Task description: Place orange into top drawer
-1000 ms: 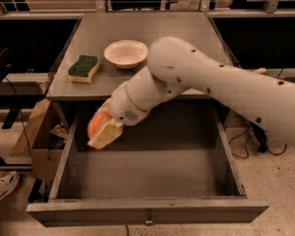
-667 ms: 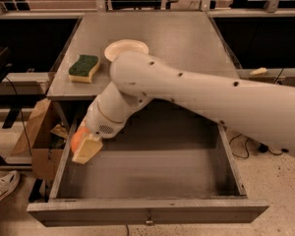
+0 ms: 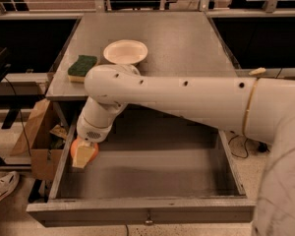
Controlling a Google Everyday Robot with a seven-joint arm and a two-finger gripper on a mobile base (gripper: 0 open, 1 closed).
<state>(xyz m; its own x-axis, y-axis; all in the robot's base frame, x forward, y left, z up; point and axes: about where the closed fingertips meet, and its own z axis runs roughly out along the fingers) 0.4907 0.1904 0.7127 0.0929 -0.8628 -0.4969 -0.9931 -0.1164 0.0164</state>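
Observation:
The top drawer point(image 3: 142, 211) is pulled open below the grey counter, its flat front panel and small knob at the bottom of the camera view. My gripper point(image 3: 83, 154) hangs at the drawer's left side, over the left wall and inner floor. It is shut on the orange point(image 3: 77, 145), which shows as an orange curve behind a cream fingertip point(image 3: 84, 156). Most of the orange is hidden by the finger and wrist. My white arm crosses the view from the right.
A cream bowl point(image 3: 125, 51) and a green-and-yellow sponge point(image 3: 82, 67) sit on the counter top point(image 3: 187, 38). A cardboard box point(image 3: 37, 141) stands on the floor left of the drawer. A shoe point(image 3: 2, 191) is at the lower left.
My arm has swung left and forward, carrying the orange from the drawer's back left toward its left wall and lower. The bowl, once partly hidden, shows almost fully again.

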